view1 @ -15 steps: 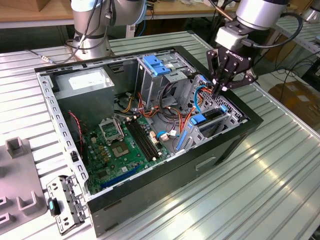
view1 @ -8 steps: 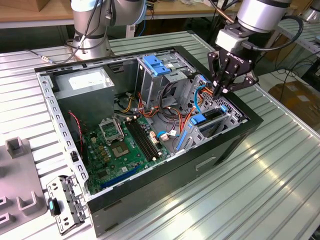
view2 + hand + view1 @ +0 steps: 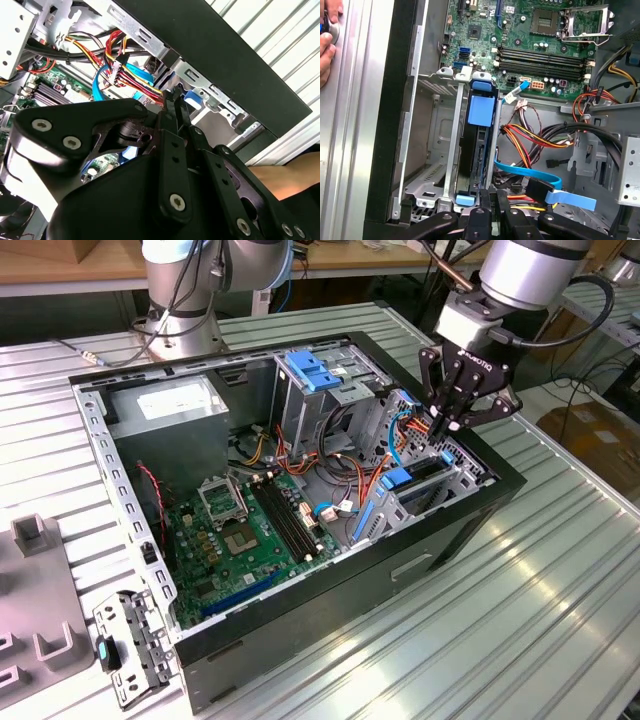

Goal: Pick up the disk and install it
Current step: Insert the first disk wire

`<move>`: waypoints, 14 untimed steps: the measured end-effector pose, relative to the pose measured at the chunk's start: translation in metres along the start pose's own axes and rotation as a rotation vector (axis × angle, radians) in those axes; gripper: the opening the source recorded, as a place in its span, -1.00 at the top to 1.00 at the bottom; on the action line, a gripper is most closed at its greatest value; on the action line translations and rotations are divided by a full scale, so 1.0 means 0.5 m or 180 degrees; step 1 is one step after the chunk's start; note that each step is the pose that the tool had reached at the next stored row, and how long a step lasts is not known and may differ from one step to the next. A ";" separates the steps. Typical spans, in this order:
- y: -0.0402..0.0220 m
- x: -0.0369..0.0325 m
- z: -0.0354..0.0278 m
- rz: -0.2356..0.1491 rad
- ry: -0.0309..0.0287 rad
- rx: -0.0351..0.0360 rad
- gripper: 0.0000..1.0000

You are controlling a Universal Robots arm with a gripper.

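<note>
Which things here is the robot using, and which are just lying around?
Using:
- disk, standing in its slot
- tool, closed just above the disk
- computer case

Lying around:
- metal bracket
- grey plastic holders

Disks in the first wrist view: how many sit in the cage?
1: the disk fills the slot nearest the cables in the cage, by the claw; more may be hidden.
</note>
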State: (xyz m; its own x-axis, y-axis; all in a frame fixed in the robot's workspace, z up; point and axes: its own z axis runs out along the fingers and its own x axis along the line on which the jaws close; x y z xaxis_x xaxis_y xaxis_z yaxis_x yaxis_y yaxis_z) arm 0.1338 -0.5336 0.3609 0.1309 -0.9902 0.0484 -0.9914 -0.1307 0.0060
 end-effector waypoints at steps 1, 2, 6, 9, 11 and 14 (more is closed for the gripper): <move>0.000 0.000 0.000 0.0000 0.0000 0.0000 0.67; 0.000 0.000 0.000 0.0000 0.0000 0.0000 0.67; 0.000 0.000 0.000 0.0000 0.0000 0.0000 0.67; 0.002 0.000 0.000 0.0002 0.0000 0.0000 0.67; 0.005 -0.001 0.000 0.0009 0.0000 0.0000 0.67; 0.012 -0.001 0.000 0.0011 0.0000 -0.0001 0.67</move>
State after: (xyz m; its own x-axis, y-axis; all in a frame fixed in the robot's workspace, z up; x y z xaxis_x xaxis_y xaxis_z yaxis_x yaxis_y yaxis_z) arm 0.1279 -0.5337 0.3608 0.1275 -0.9907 0.0483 -0.9918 -0.1273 0.0060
